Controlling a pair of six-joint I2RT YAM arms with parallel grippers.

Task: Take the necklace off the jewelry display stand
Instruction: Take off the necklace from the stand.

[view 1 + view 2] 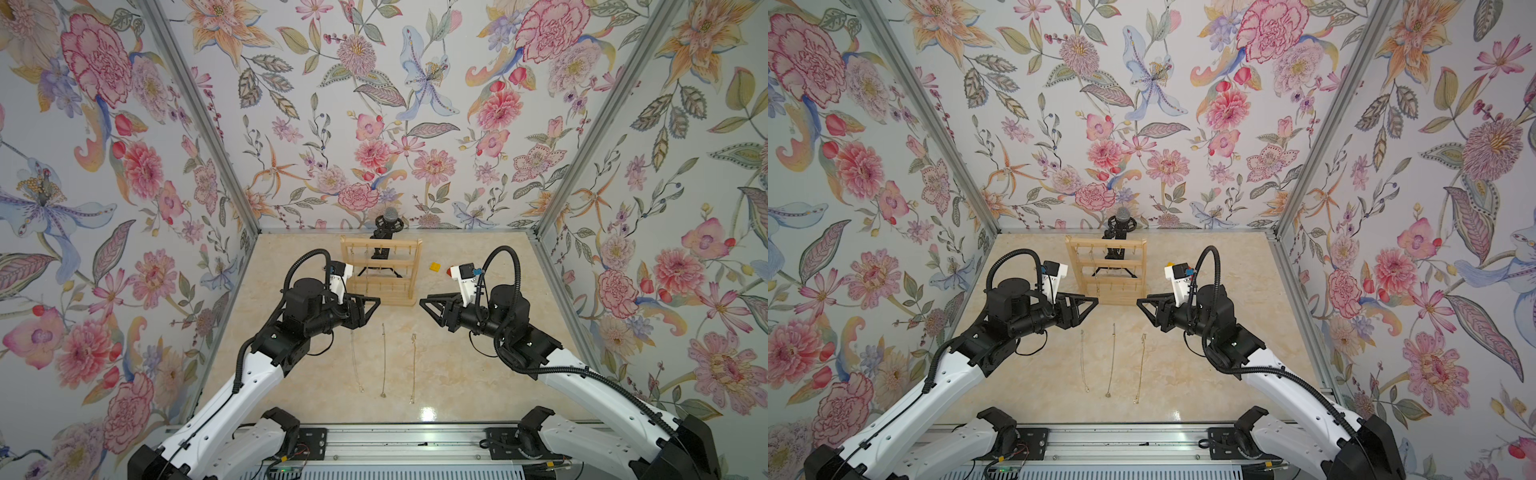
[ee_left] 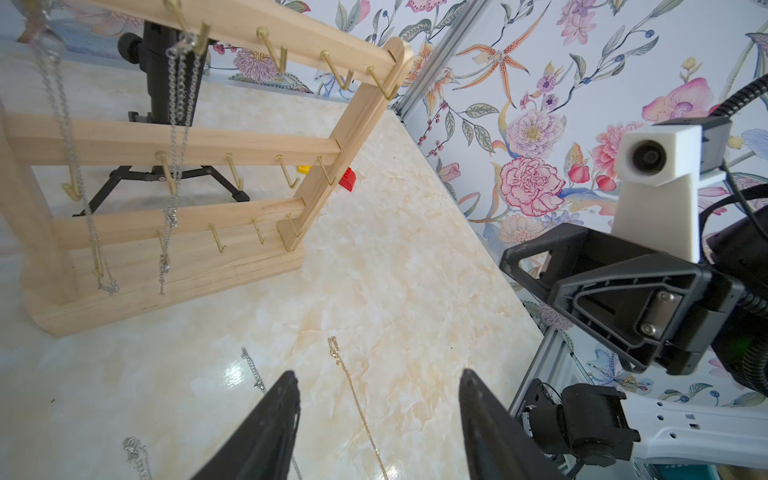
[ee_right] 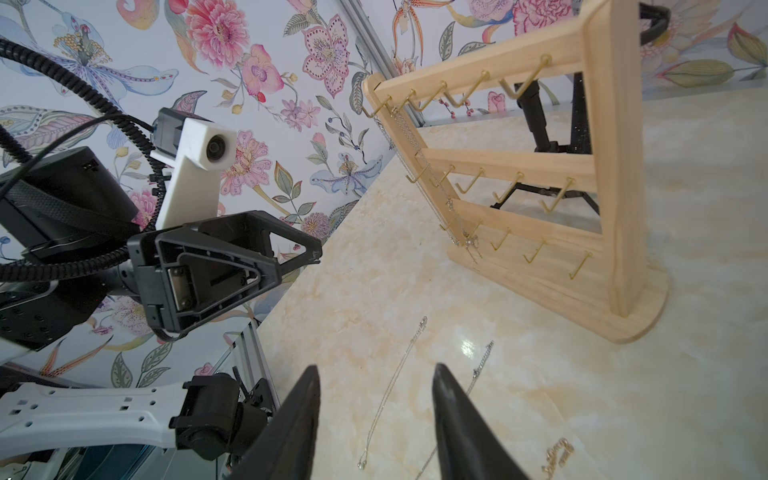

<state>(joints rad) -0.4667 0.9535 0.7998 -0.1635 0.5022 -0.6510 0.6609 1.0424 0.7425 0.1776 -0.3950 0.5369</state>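
Floral wallpaper [image 1: 374, 104] covers the three tall walls around a workspace seen from above. At their foot lies a cream, marble-patterned counter [image 1: 478, 374]. Two black-and-white robot arms reach in from the near edge, the left arm [image 1: 257, 374] and the right arm [image 1: 582, 374]. Each bends inward so that their ends face one another across the middle.

Toward the back of the counter, centred between the arms, the jewelry display stand [image 1: 382, 243] stands upright on its flat base. It is a pale wooden frame with three rails of small gold hooks. Directly behind it, against the back wall, is a black microphone tripod [image 1: 388, 226].

The left fingers [image 1: 365, 305] hover just in front of the stand's left side without touching it. The left wrist view shows them spread apart with nothing between them. The right fingers [image 1: 434, 305] hover near the stand's right front corner. The right wrist view shows them parted too, gripping nothing.

Two silver necklaces [image 2: 179, 124] hang from top-rail hooks on the stand's left half, reaching down past the lowest rail. Three more chains [image 1: 383, 361] lie stretched straight on the counter in front of the stand, side by side and apart from each other, between the two arms.

A small yellow block [image 1: 435, 266] and a red block [image 2: 347, 178] sit on the counter to the right of the stand.
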